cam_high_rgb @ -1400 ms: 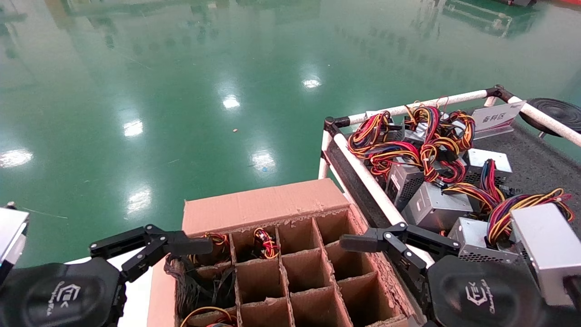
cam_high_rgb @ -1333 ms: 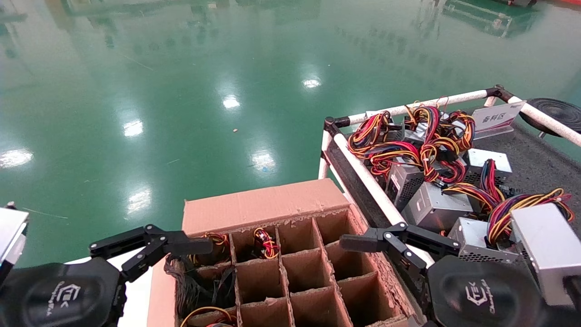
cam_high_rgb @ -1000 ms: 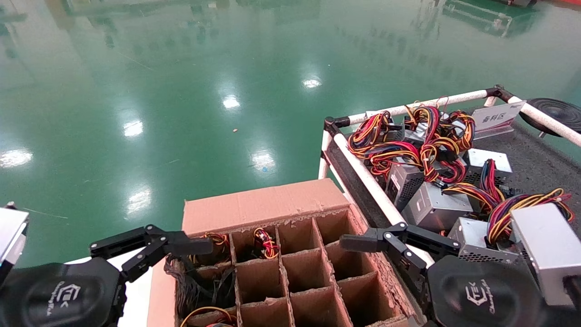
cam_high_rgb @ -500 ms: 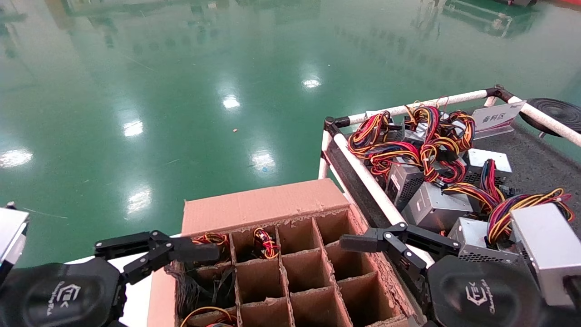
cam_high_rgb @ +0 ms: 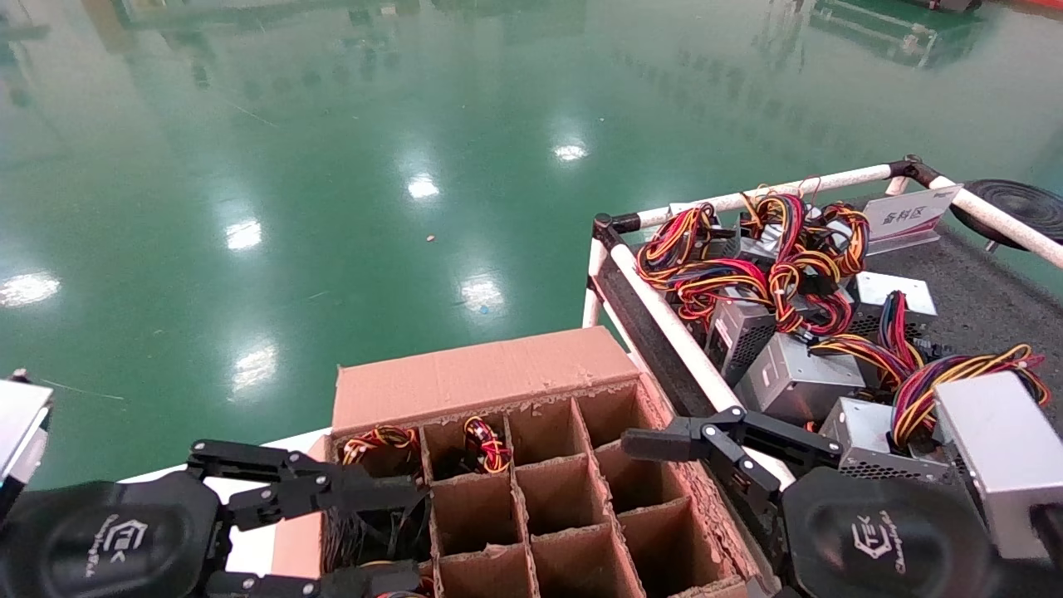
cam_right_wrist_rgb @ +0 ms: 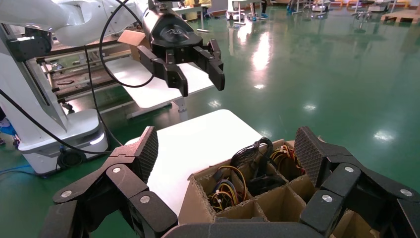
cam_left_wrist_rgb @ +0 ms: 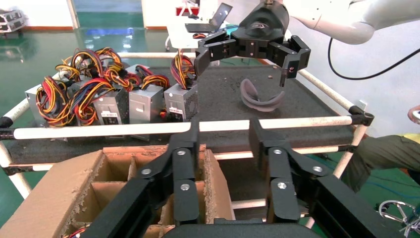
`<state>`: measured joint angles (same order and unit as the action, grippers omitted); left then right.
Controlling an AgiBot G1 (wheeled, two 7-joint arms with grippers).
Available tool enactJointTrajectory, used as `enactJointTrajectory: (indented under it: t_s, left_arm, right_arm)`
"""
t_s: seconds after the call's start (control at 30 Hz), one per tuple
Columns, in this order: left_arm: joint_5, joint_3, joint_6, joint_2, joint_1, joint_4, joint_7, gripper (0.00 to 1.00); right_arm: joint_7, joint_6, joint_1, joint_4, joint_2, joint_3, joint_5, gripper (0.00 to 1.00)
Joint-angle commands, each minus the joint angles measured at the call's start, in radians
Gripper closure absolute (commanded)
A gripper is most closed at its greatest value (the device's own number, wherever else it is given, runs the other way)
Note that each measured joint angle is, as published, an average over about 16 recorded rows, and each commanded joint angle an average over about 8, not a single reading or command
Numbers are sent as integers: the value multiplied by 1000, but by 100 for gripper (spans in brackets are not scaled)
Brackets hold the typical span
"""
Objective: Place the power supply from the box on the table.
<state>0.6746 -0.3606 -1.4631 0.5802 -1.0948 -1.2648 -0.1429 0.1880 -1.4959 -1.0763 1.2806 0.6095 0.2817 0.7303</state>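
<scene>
Head view: a glossy green floor spread beyond the cardboard box, which stood beside the dark speckled worktop edged with white rails. A white placard at the worktop's far side bore the printing 备料区. Grey units with bright wire bundles lay piled on the worktop. In the box's far left cells showed red, yellow and black wires of a power supply. The left end effector, its fingers spread apart, hung over those left cells, near the wires. The right end effector hovered at the box's right edge.

Left wrist view: the left end effector was open above the box, the worktop beyond.

Right wrist view: the right end effector gaped wide over the box; the wires sat in its corner cells, beside a white surface.
</scene>
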Motion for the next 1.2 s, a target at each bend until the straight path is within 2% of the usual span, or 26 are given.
enactJointTrajectory:
  t_s: [0.03, 0.63, 0.67, 0.7, 0.9, 0.93, 0.97, 1.2]
  left_arm:
    - [0, 0, 0, 0, 0, 0, 0, 100]
    - [0, 0, 0, 0, 0, 0, 0, 100]
    - [0, 0, 0, 0, 0, 0, 0, 97]
    - [0, 0, 0, 0, 0, 0, 0, 88]
    - [0, 0, 0, 0, 0, 0, 0, 13]
    - [0, 0, 0, 0, 0, 0, 0, 4]
    - [0, 0, 0, 0, 0, 0, 0, 0]
    - [0, 0, 0, 0, 0, 0, 0, 0]
  right_arm:
    - [0, 0, 0, 0, 0, 0, 0, 0]
    - [0, 0, 0, 0, 0, 0, 0, 0]
    - [0, 0, 0, 0, 0, 0, 0, 0]
    - [0, 0, 0, 0, 0, 0, 0, 0]
    - [0, 0, 0, 0, 0, 0, 0, 0]
    - [0, 0, 0, 0, 0, 0, 0, 0]
    - [0, 0, 0, 0, 0, 0, 0, 0]
    - [-5, 5, 2, 1, -2, 4, 16, 0]
